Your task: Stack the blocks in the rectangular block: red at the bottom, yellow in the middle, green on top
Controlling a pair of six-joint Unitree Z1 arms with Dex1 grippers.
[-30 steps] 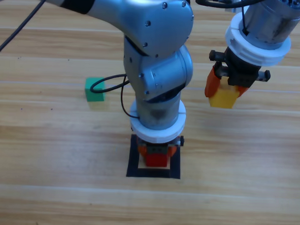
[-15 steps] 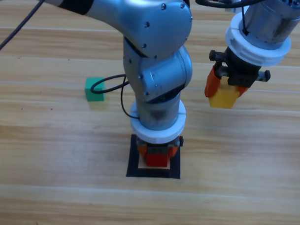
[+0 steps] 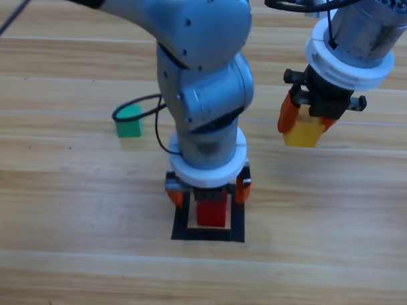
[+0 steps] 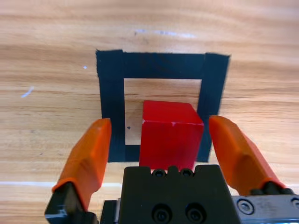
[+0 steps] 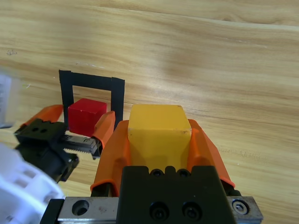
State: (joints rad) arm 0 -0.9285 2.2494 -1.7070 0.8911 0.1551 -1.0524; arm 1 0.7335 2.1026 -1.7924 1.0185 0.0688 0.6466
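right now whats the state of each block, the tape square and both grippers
red cube: resting on the wood inside the square, released, not gripped
yellow cube: held off the table, clamped in the right gripper
green cube: loose on the table, left of the square, untouched
black tape square: holds only the red cube
left gripper: open, jaws either side of the red cube
right gripper: shut on the yellow cube

Bright, even overhead light is falling on the wooden table [image 3: 68, 188], giving pale glare streaks beyond the black tape square [image 4: 161, 65] in the left wrist view. The green cube [image 3: 129, 123] is casting only a soft shadow. In the right wrist view, the near lower-left corner is blurring out of focus.
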